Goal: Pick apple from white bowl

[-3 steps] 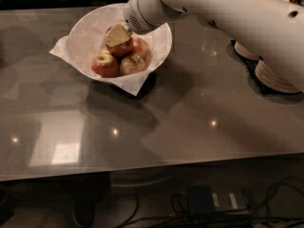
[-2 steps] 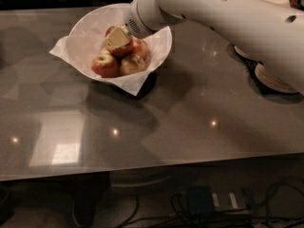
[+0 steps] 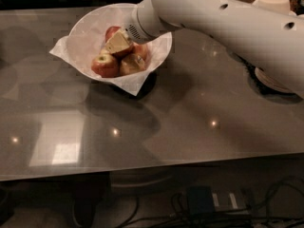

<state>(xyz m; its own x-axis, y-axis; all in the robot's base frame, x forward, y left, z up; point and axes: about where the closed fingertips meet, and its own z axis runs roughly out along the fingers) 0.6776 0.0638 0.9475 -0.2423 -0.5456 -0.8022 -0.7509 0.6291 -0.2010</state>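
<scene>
The white bowl (image 3: 85,30), lined with white paper whose corners stick out, stands at the table's back left. It holds several apples. A deep red apple (image 3: 111,31) shows at the back, right behind my gripper (image 3: 118,42). Yellower, red-blushed apples lie in front (image 3: 105,65) and beside it (image 3: 133,64). My gripper reaches down into the bowl from the right and sits among the apples, touching or nearly touching them. No sticker shows on any apple. The white arm (image 3: 213,18) hides the bowl's right rim.
The grey reflective table (image 3: 156,127) has its front edge near the bottom of the view. Stacked pale plates (image 3: 273,82) sit at the right, partly hidden under the arm. Cables and a power strip (image 3: 209,201) lie on the floor below.
The arm has come down slightly and looks about the same size. The gripper has shifted slightly lower in the bowl, and a red apple now shows behind it.
</scene>
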